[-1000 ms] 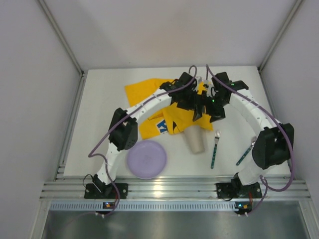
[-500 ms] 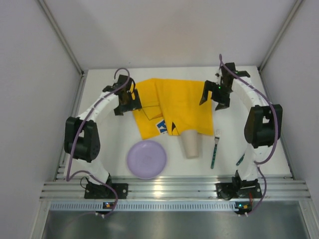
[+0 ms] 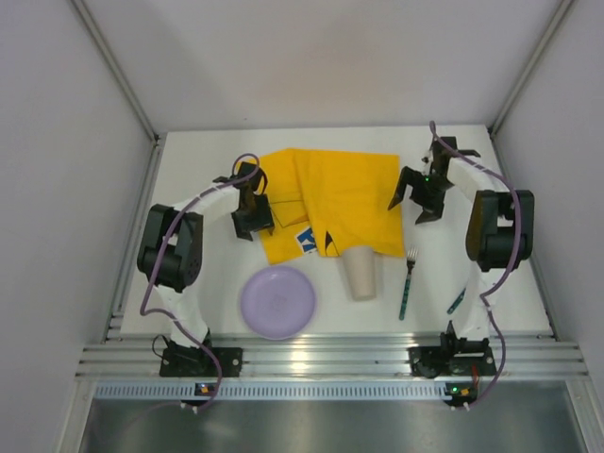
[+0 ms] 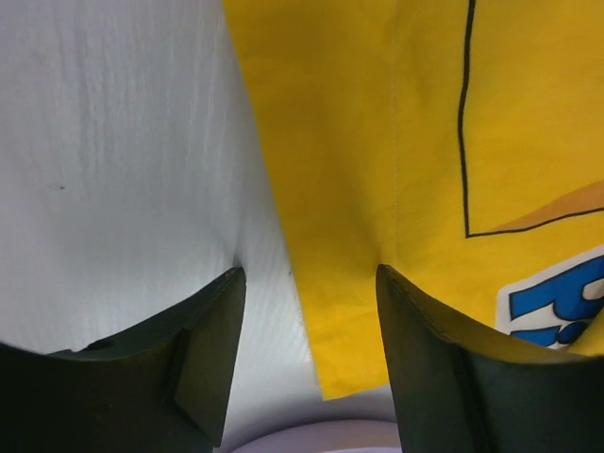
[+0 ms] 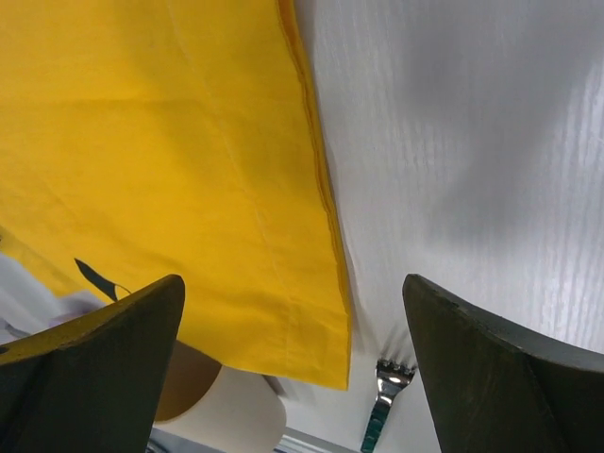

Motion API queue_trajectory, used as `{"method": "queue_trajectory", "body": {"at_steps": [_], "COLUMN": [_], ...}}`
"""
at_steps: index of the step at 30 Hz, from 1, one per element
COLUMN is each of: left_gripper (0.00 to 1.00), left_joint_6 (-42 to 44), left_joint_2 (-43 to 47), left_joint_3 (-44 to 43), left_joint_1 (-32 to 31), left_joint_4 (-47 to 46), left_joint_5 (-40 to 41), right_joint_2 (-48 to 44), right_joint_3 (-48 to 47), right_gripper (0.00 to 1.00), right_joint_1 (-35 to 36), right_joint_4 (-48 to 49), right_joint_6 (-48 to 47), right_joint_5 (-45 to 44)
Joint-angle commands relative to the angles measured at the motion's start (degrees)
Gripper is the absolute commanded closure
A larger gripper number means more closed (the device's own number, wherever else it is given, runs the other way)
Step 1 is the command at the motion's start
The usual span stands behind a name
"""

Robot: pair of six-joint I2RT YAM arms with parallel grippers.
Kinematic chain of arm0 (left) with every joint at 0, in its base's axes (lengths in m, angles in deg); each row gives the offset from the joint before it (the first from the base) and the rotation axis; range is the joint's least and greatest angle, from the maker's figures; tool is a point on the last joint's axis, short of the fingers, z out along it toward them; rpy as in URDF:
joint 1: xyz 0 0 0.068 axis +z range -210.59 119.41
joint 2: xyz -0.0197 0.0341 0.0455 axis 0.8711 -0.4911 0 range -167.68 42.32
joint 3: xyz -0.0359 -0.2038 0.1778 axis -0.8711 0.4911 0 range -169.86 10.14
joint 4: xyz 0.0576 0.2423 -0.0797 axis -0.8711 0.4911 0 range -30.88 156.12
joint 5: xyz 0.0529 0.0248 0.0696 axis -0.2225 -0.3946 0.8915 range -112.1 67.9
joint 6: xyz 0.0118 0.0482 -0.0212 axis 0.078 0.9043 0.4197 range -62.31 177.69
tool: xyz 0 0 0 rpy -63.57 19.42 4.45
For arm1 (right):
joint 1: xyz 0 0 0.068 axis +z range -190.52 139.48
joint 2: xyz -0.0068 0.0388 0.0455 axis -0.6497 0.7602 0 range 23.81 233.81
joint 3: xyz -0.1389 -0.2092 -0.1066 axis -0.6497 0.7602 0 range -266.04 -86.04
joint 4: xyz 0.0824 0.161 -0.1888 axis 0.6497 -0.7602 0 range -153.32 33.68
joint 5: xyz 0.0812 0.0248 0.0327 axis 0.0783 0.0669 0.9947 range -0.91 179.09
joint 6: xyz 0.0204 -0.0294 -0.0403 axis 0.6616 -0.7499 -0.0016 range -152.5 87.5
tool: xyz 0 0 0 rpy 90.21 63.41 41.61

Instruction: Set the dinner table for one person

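Since the dinner table is the white worktop [image 3: 193, 170] itself, filling the floor of the scene between pale grey panels with a ribbed rail [image 3: 321, 357] along its near edge, I judge it stiff, heavy and fixed; no part of it invites a grip, and its matte face looks likely to let light things slide. What lies on it would be what gets held: the yellow cloth [image 3: 344, 193] at the far middle seems soft and limp, best pinched at an edge or corner; the purple plate [image 3: 276, 302] near its left corner looks light and rigid, to be taken by the rim; the paper cup [image 3: 362, 272] would crush easily, so a gentle squeeze on its wall; the fork [image 3: 406, 283] to the right is thin and low, awkward to pick off a flat surface. The left pincer [image 3: 253, 225] is spread wide and empty, straddling the cloth's left edge; the right pincer [image 3: 411, 209] gapes empty over the right edge.
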Motion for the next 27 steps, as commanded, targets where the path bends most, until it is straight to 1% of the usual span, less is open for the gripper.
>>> {"method": "queue_trajectory", "body": {"at_steps": [1, 2, 3, 6, 8, 9, 12, 14, 15, 16, 18, 19, 21, 22, 23, 24, 25, 27], "left_gripper": [0.38, 0.42, 0.51, 0.65, 0.91, 0.99, 1.00, 1.00, 1.00, 1.00, 1.00, 1.00, 1.00, 1.00, 1.00, 1.00, 1.00, 1.00], "left_joint_6": [-1.32, -1.50, -1.76, -2.20, -2.38, -2.38, -1.94, -1.33, -1.06, -0.80, -0.27, -0.18, 0.08, 0.17, 0.35, 0.43, 0.70, 2.27], "left_joint_2": [-3.36, -3.98, -4.42, -6.01, -6.88, -7.24, -7.94, -8.21, -8.21, -8.47, -8.65, -8.65, -8.82, -8.91, -9.00, -9.17, -9.35, -9.26], "left_joint_3": [-2.02, -2.28, -2.37, -2.81, -3.43, -3.69, -4.83, -5.62, -5.89, -6.41, -6.86, -7.21, -7.47, -7.73, -8.08, -8.44, -9.05, -9.67], "left_joint_1": [0.12, 0.12, 0.12, 0.12, 0.12, 0.12, 0.12, 0.12, 0.21, 0.21, 0.29, 0.38, 0.73, 0.82, 1.00, 1.35, 1.70, 2.84], "left_joint_4": [-3.96, -4.22, -4.66, -5.54, -5.81, -5.72, -5.11, -4.49, -4.32, -4.05, -3.44, -3.26, -2.91, -2.91, -2.56, -1.43, -0.98, 1.03], "left_joint_5": [-3.12, -3.39, -3.65, -4.88, -5.50, -5.50, -5.33, -4.98, -4.97, -4.89, -4.89, -4.89, -5.15, -4.98, -4.54, -4.36, -4.01, -2.78], "right_joint_2": [2.65, 3.09, 3.79, 5.20, 6.25, 6.70, 7.92, 8.72, 8.90, 9.07, 9.77, 10.04, 11.00, 11.27, 11.71, 12.14, 12.15, 12.06], "right_joint_3": [-0.52, -0.69, -0.96, -1.75, -2.10, -2.01, -1.75, -1.49, -1.57, -1.66, -1.75, -2.01, -2.45, -2.80, -3.07, -3.42, -4.12, -5.17], "right_gripper": [0.00, 0.00, 0.00, 0.00, 0.00, 0.00, 0.00, 0.05, 0.10, 0.22, 0.35, 0.48, 0.60, 0.72, 0.77, 0.85, 1.00, 1.00], "right_joint_1": [0.08, 0.08, 0.08, 0.17, 0.34, 0.34, 0.52, 0.87, 0.96, 1.13, 2.01, 2.36, 3.24, 3.51, 3.51, 3.51, 3.42, 2.81], "right_joint_4": [3.77, 4.03, 4.47, 5.00, 5.17, 5.52, 6.75, 7.80, 8.16, 8.51, 9.22, 9.39, 9.13, 9.04, 8.43, 7.90, 7.46, 5.88], "right_joint_6": [0.78, 0.95, 0.95, 1.22, 1.48, 1.65, 2.36, 2.88, 3.15, 3.24, 3.76, 3.85, 3.94, 3.94, 3.68, 3.50, 3.41, 2.54], "right_joint_5": [3.71, 4.07, 4.51, 5.91, 6.27, 6.01, 5.83, 6.00, 6.44, 6.62, 6.71, 6.71, 6.71, 6.71, 6.62, 5.66, 4.96, 3.03]}}
